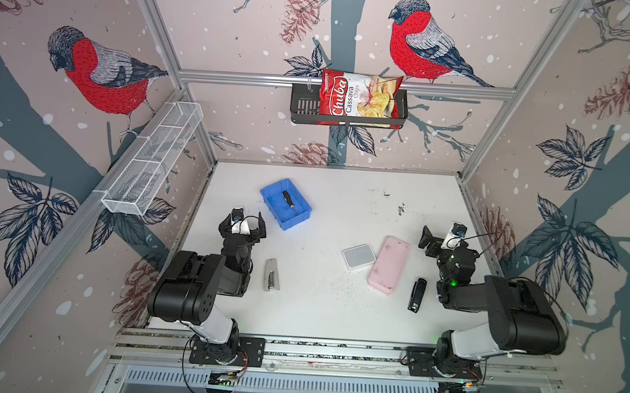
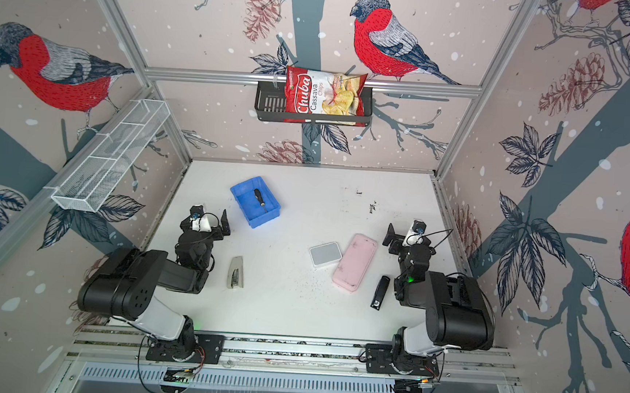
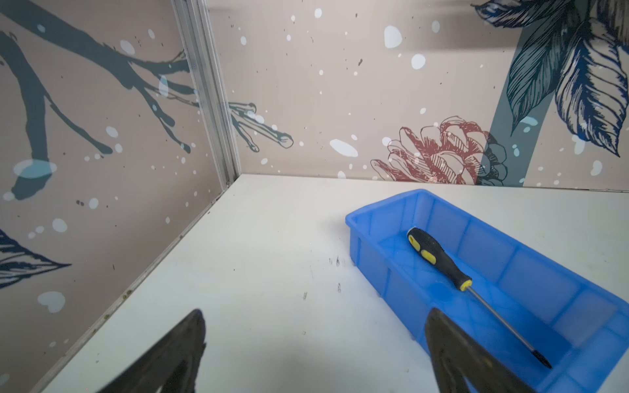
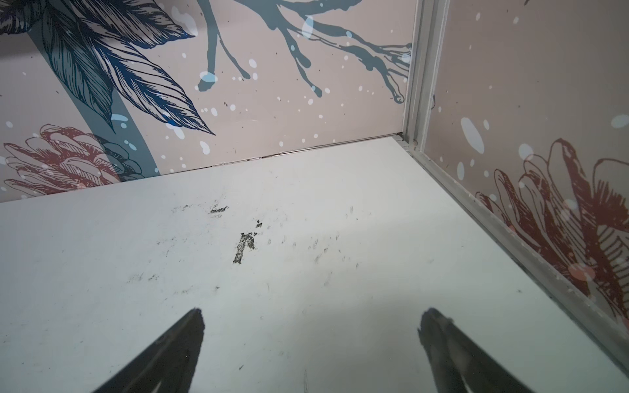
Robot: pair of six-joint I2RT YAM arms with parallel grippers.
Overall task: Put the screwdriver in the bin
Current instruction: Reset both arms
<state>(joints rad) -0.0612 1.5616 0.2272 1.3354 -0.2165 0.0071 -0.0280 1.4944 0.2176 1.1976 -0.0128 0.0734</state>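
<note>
Left of centre in a top view, the left fingers (image 1: pixel 262 227) stand spread wide and empty, just short of the bin (image 1: pixel 276 207). The right fingers (image 4: pixel 442 343) are spread over bare bench (image 1: pixel 317 311). Farther back, the screwdriver (image 1: pixel 290 202) lies flat in the bin, its long axis diagonal: handle toward the upper left, tip toward the lower right.

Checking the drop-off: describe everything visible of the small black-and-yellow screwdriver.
The small screwdriver has a stubby black handle with yellow patches and a yellow collar, plastic by its look, and a thin dark metal shaft with a black tip. It lies flat, diagonally, on the floor of the bright blue rectangular plastic bin, handle toward its far end, tip toward its near end. Only the bin touches it.
</note>
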